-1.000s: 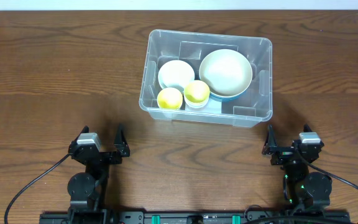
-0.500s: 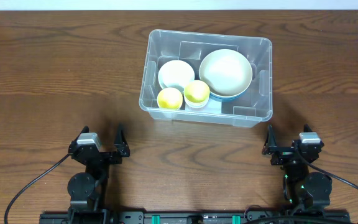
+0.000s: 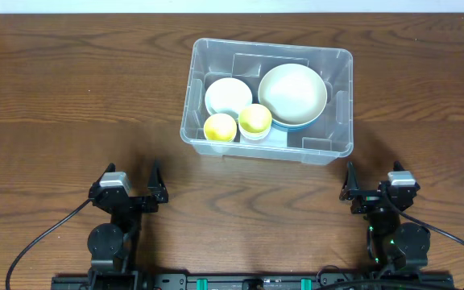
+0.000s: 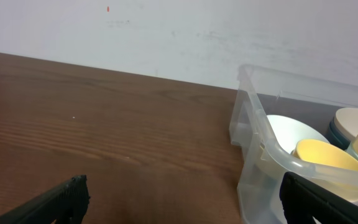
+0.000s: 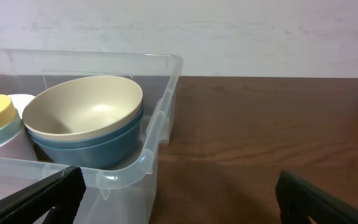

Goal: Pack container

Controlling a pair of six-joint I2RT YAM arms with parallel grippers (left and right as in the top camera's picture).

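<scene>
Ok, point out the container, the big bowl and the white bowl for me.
container [image 3: 272, 48], overhead view, on its far rim.
big bowl [image 3: 292, 91], overhead view, middle of its cream inside.
white bowl [image 3: 228, 93], overhead view, bare part of its inside.

This reads as a robotics lab or test bench, not a lived-in room. A left arm [image 3: 111, 234] and a right arm [image 3: 397, 238], both small and black, sit on a mounting rail [image 3: 240, 282] at the near edge of a dark wood-grain table [image 3: 71, 97], with black cables [image 3: 39, 242] looping from their grippers. Behind it stands a bare, faintly scuffed white wall [image 4: 166, 37]. The only household goods are bowls [image 3: 292, 93] in a clear plastic container [image 3: 272, 46] (apparently a staged set). The views are too tight to show the rest of the room.
</scene>
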